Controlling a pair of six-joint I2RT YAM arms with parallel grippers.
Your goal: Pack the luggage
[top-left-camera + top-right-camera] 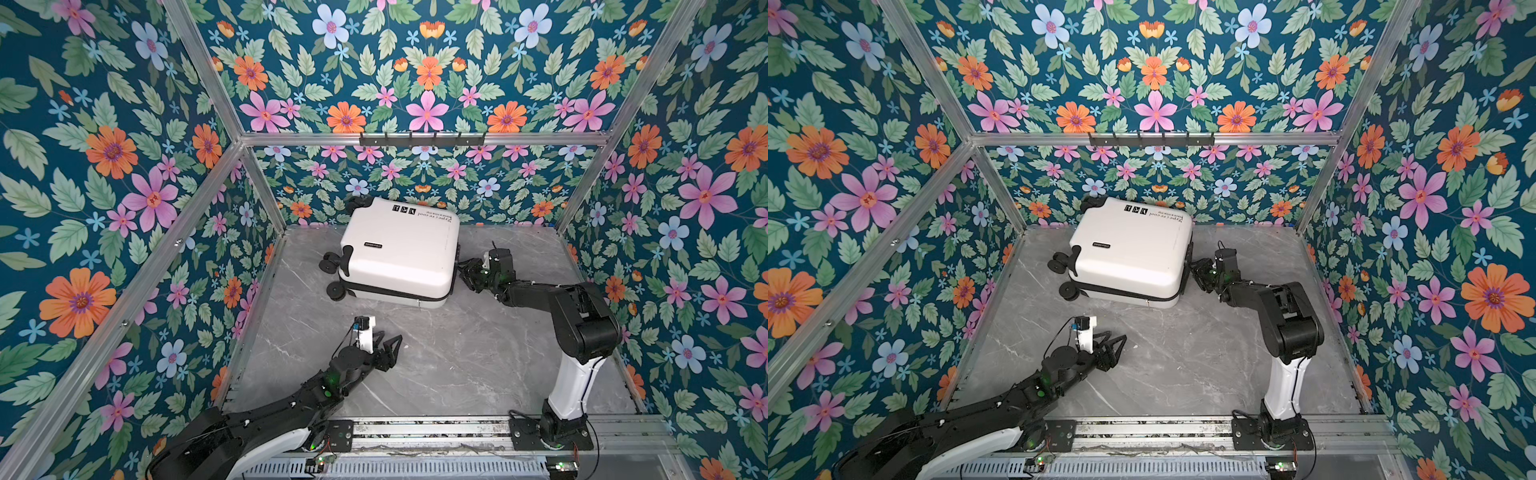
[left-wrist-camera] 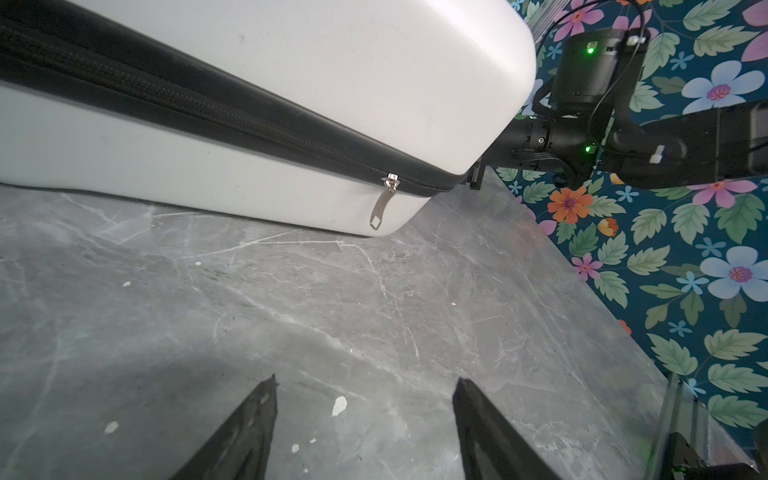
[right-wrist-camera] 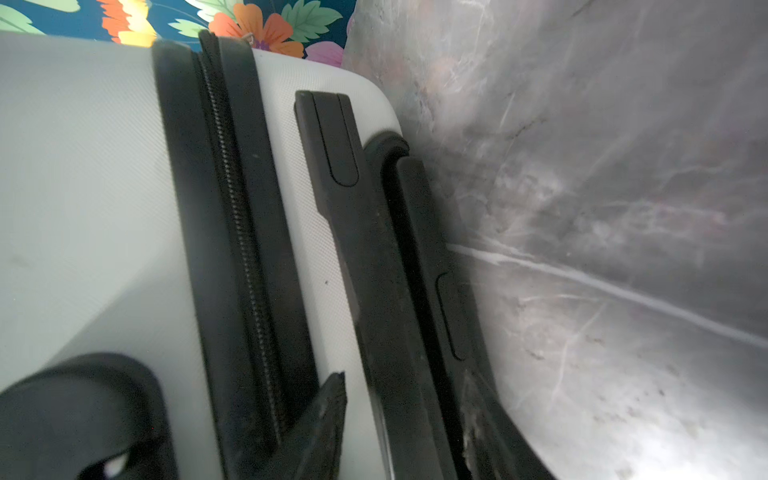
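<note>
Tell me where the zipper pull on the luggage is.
In the left wrist view the zipper pull hangs from the side seam of the luggage, near the corner beside the right gripper.

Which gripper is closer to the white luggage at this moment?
Right. The right gripper is at the luggage, astride its handle; the left gripper is open above the table, short of the luggage.

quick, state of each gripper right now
left gripper: open, nothing between the fingers.
right gripper: jaws either side of the luggage handle; cannot tell whether they clamp it.
</note>
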